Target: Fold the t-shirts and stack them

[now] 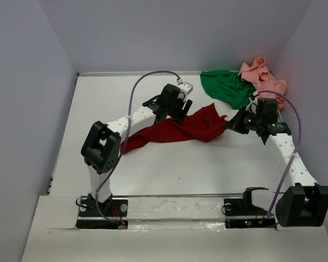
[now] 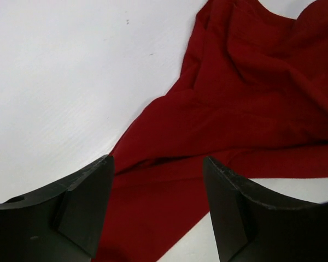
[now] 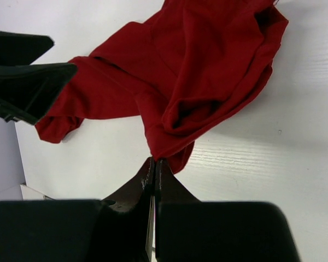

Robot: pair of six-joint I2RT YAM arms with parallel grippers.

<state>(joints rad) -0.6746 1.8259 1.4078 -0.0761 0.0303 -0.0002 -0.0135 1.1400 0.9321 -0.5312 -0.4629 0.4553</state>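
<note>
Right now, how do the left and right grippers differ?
The left gripper stands wide open; the right gripper is shut. The left gripper holds nothing, the dark red t-shirt just lying under its gap; the right gripper pinches that shirt's edge. The left gripper sits over the shirt's middle; the right gripper is at its right end. Shared: both are black and both are at the same shirt.
</note>
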